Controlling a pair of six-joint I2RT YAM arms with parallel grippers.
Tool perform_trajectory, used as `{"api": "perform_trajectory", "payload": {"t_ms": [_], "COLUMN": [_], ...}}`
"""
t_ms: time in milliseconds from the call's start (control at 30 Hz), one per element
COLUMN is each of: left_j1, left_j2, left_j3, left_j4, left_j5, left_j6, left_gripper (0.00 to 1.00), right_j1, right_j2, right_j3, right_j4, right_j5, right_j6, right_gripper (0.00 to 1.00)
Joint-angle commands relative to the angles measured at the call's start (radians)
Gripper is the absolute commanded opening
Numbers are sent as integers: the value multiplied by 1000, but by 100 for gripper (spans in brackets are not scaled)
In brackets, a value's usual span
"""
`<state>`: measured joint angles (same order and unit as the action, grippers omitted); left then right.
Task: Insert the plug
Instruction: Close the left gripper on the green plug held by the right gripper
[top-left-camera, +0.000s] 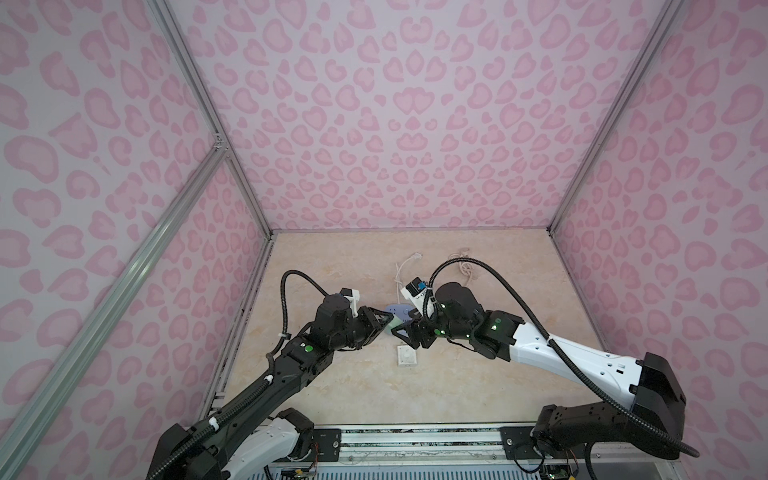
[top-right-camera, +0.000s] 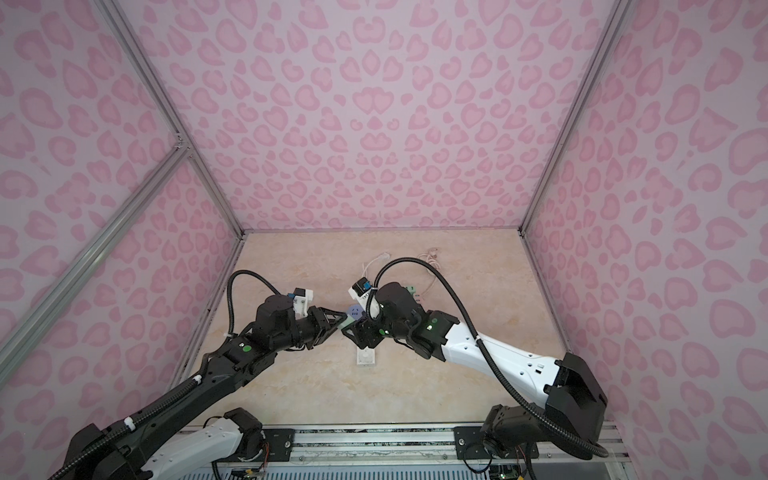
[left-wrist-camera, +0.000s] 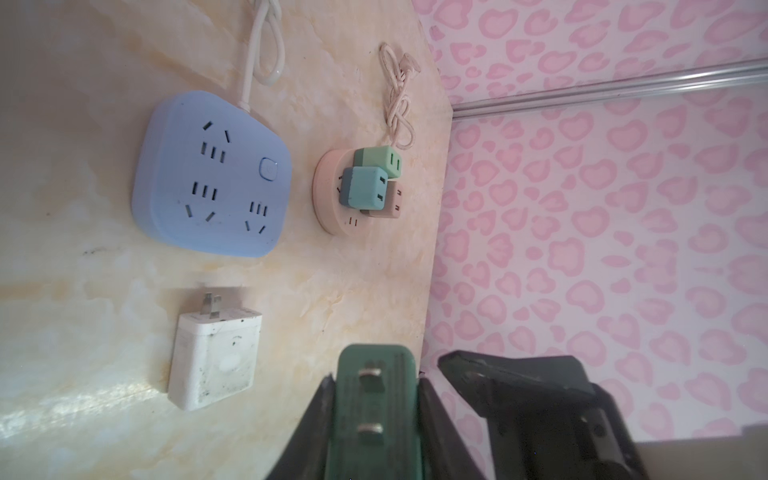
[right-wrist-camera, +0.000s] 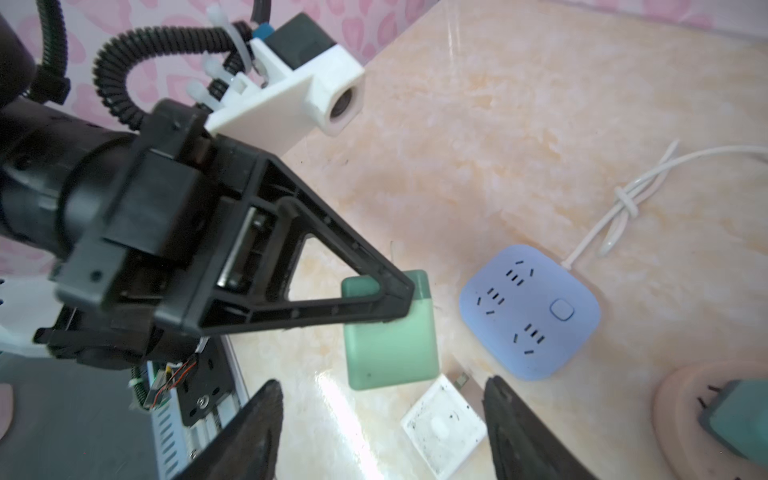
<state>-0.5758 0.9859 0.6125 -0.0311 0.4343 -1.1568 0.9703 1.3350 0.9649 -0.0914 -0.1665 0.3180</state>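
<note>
Two end effectors met just below the centre of both top views, over the middle of the worktop (top-left-camera: 332, 395). The left end effector (left-wrist-camera: 375, 386) was clamped on the one green plug (right-wrist-camera: 390, 345). Its fingers (left-wrist-camera: 320, 411) pressed the plug's two sides, and both of the plug's metal prongs stood bare. The right end effector (right-wrist-camera: 382, 382) held nothing, its two fingers (right-wrist-camera: 257, 419) standing wide apart, and its tip faced the left one, just beside it.

The plug sat in no socket; it hung close to the blue strip (top-left-camera: 397, 311) and the white charger (top-left-camera: 406, 355). In a top view it was partly visible between the two tips.

One blue strip lay at mid-frame in both top views, carrying three socket groups and one button. Directly below it in the frame lay the one white charger, flat, with two prongs. To the strip's right, one round pink hub (left-wrist-camera: 332, 208) bore three cubes: one green (left-wrist-camera: 378, 160), one teal (left-wrist-camera: 363, 191), one beige (left-wrist-camera: 390, 205). In a top view the hub (top-right-camera: 411, 289) peeked out behind the right arm.

Two bundled cords lay above these in frame: one white (left-wrist-camera: 266, 41) running from the strip, and one beige (left-wrist-camera: 399, 95) by the hub.
</note>
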Motion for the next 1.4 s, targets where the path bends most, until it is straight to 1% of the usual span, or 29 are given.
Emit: {"api": "perform_trajectory", "payload": {"t_ms": [0,67,133,167,200,267,333,433,533,667,900,1367], "left_j1": [4,7,7,7,7,7,8,7,7,8,7,8], "left_j2": [-41,-73,-94,-102,-109,-127,-150,-192,-220,-227,-235,-269], "left_j3": [-10,-45,-99,-114,-123,-135,-151,-180,-175,-172,-185,-172], "left_j4": [71,105,194,209,208,196,198,215,196,200,234,236], "left_j5": [-30,-55,-68,-76,-83,-101,-118,-147,-157,-155,-160,-170], "left_j6": [-192,-309,-421,-454,-472,-486,-503,-534,-528,-518,-532,-527], "left_gripper": [2,1,1,1,1,1,1,1,1,1,1,1], "right_j1": [-9,-15,-16,-16,-17,-19,-16,-14,-16,-16,-9,1], "right_j2": [-33,-31,-25,-25,-25,-16,-2,4,14,60,118,138], "right_j3": [-117,-137,-141,-167,-198,-215,-200,-205,-192,-166,-165,-155], "right_j4": [341,406,448,521,607,692,709,729,714,702,753,759], "right_j5": [69,20,-17,-30,-40,-56,-69,-39,-34,-73,-125,-163], "right_j6": [47,47,39,40,48,54,50,46,42,75,140,146], "right_gripper": [71,70,68,68,67,66,65,65,64,62,56,44]}}
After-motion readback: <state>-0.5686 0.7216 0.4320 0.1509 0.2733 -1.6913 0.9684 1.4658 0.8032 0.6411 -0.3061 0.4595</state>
